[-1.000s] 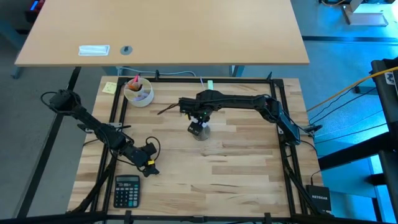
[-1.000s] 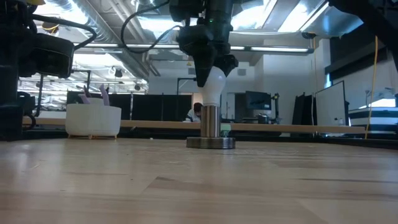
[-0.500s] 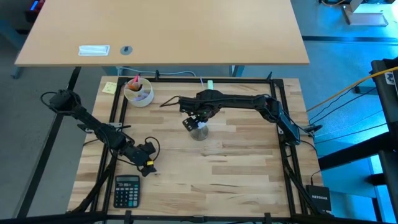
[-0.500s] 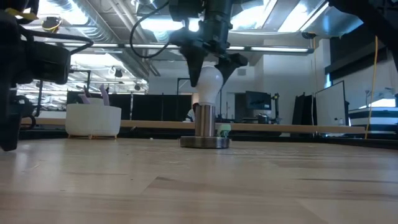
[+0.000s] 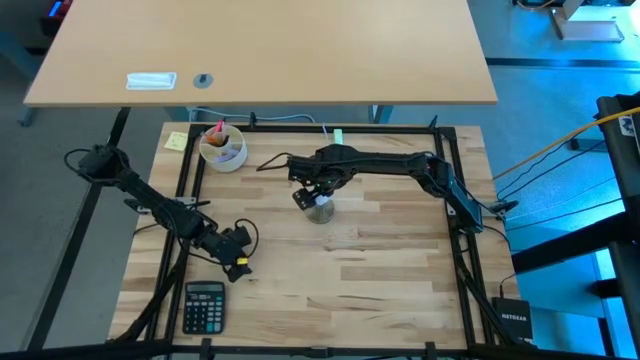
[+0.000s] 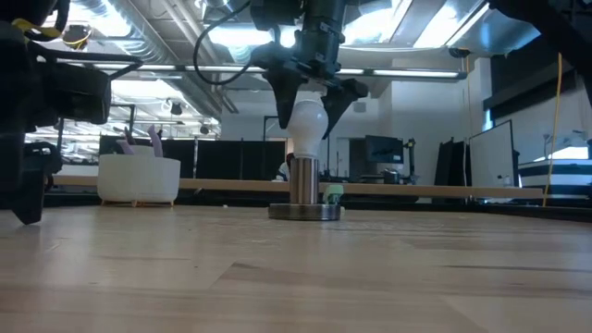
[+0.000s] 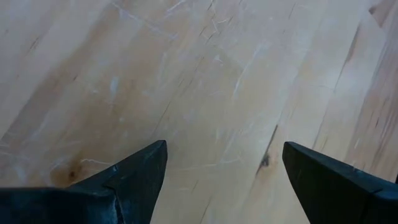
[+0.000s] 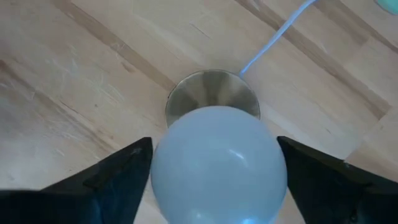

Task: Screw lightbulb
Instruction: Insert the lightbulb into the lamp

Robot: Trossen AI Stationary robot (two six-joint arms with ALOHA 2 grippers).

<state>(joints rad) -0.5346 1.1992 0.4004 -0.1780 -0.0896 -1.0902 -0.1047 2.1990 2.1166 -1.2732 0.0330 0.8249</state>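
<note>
The white lightbulb point(image 6: 307, 123) stands upright with its screw base in the grey metal socket point(image 6: 305, 180), whose round foot point(image 6: 305, 211) rests on the table's middle. My right gripper point(image 6: 309, 109) hangs over the bulb, pointing down. It is open, with one finger on either side of the bulb and a gap to each. The right wrist view shows the bulb point(image 8: 217, 165) between the fingers, with the socket's foot point(image 8: 211, 87) below it. My left gripper point(image 5: 235, 262) is open and empty over bare wood at the near left.
A white cup with pens point(image 5: 222, 148) and a yellow note point(image 5: 177, 141) are at the far left. A calculator point(image 5: 204, 305) lies near the front left edge. The socket's thin white cord point(image 8: 273, 37) runs past a pale green object and over the far edge.
My right gripper has opened and let go of the bulb, and it has turned about its axis above it. The bulb stays upright in the socket. The socket has slid a little toward the table's left.
</note>
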